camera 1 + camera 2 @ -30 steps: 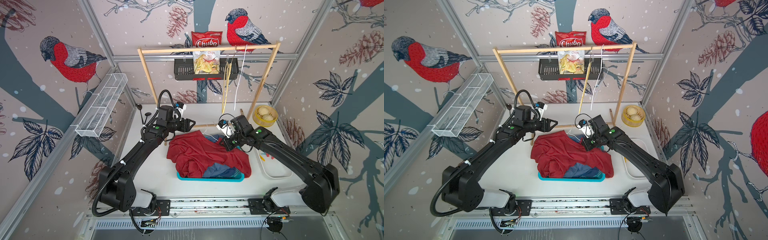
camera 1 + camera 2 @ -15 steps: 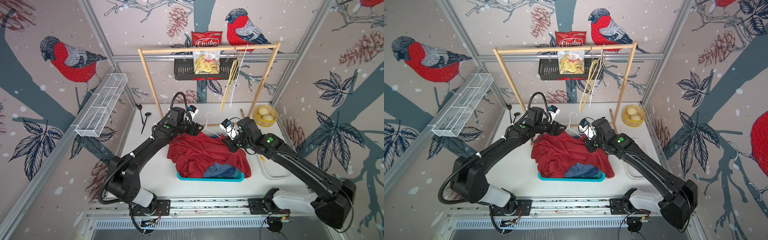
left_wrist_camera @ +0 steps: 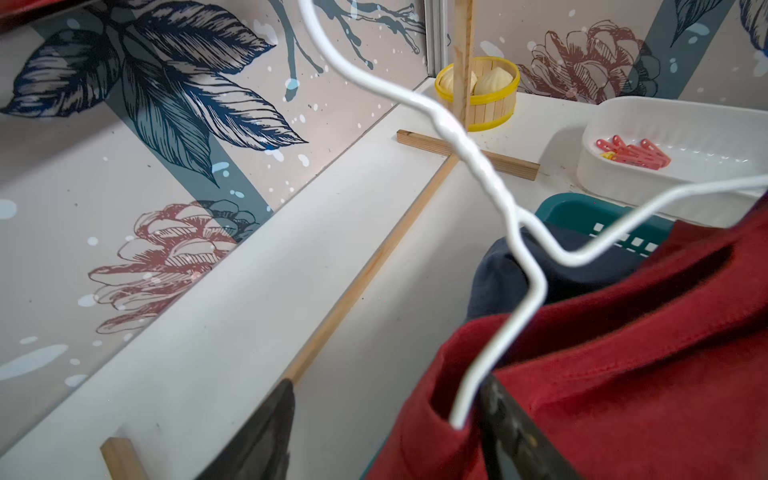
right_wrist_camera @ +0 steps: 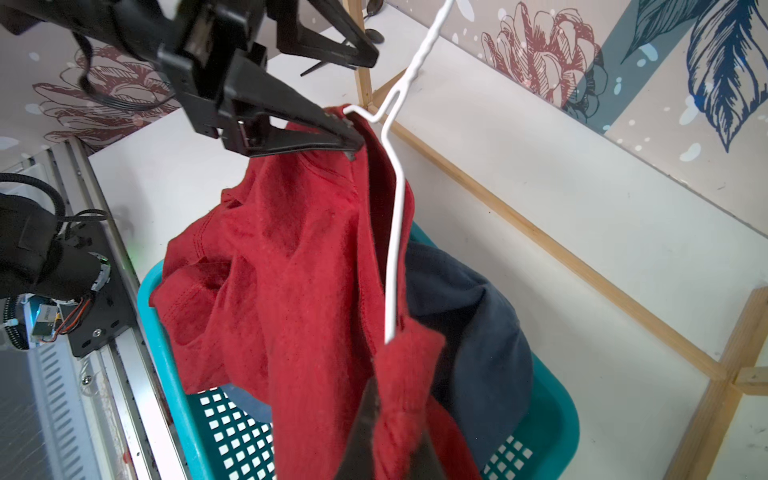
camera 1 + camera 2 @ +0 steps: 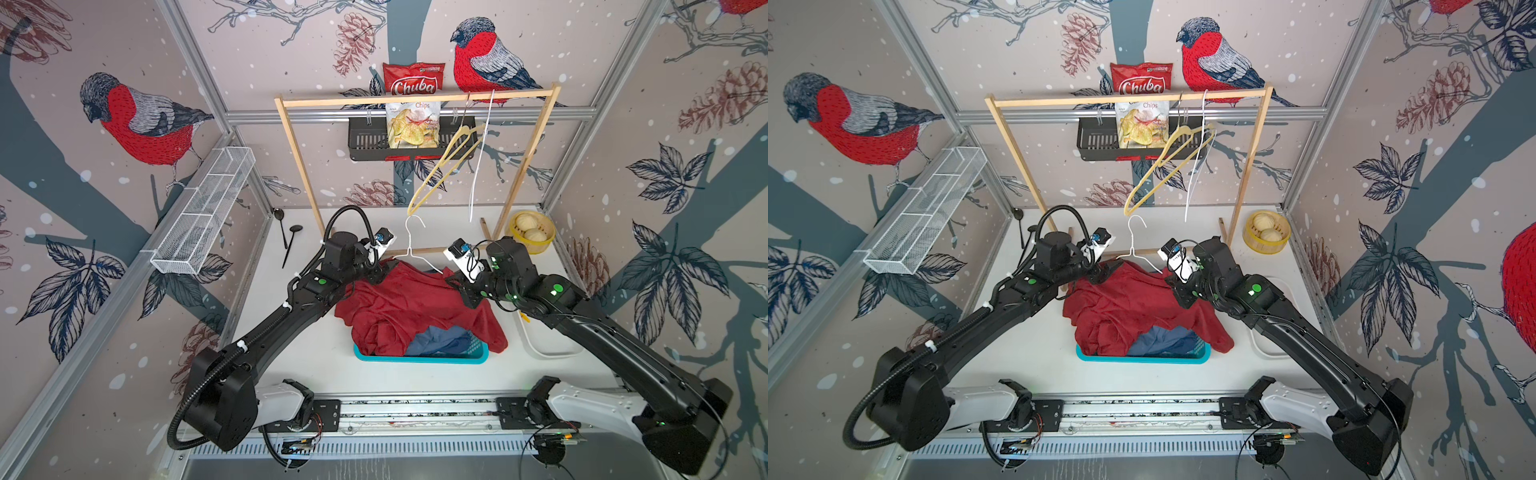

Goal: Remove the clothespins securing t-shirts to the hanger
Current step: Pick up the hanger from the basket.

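Left hand [image 3: 386, 386] has swung in to one shoulder of the white wire hanger [image 4: 395, 232]: jaws apart, wire between them, not clamped. Right hand [image 5: 464, 291] stays clenched on the dark red t-shirt [image 5: 415, 303] at the hanger's other end. Shirt drapes over the teal basket [image 5: 419, 358], with the navy t-shirt [image 4: 469, 316] inside, under it. Clothespins [image 3: 633, 154], red plus one yellow, lie in the white tray [image 3: 685, 120] on the counter [image 5: 316, 365], just beside the basket.
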Robot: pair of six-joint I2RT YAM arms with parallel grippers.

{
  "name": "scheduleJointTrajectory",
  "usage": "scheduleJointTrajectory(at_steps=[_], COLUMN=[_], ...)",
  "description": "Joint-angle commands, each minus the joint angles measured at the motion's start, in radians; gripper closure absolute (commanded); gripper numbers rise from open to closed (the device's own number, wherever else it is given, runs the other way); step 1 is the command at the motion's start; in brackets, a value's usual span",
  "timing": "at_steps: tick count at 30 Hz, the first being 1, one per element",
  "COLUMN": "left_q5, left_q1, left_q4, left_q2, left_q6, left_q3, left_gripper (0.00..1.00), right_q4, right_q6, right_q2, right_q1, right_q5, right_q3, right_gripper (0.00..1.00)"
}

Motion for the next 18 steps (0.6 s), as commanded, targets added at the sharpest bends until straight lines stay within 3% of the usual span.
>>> scheduleJointTrajectory(at_steps=[1, 7, 13, 16, 18], left_q5=[-0.048, -0.017, -0.074, -0.090, -0.083], left_q1=[-0.012, -0.028, -0.067, -0.075, -0.075], left_q4=[0.069, 0.071, 0.097, 0.092, 0.072], left_q2=[0.019, 0.023, -0.046, -0.104, -0.143], left_q6=[0.086, 0.136, 0.183, 0.214, 0.240], left_q3=[0.023, 0.042, 0.030, 0.034, 0.044], left_gripper=[0.35, 0.55, 1.00, 1.00, 1.00], right_q4=[0.041, 0.053, 0.071, 0.086, 0.102], right_q6=[-0.020, -0.029, -0.021, -0.004, 0.013], right_q2=[-0.018, -0.065, -0.109, -0.131, -0.152], right_q1=[0.010, 0.019, 0.019, 0.019, 0.019], right_q5=[-0.036, -0.039, -0.029, -0.019, -0.016], right_q3=[0.006, 0.005, 0.004, 0.009, 0.016], right_gripper=[1.00, 1.00, 1.00, 0.98, 0.87])
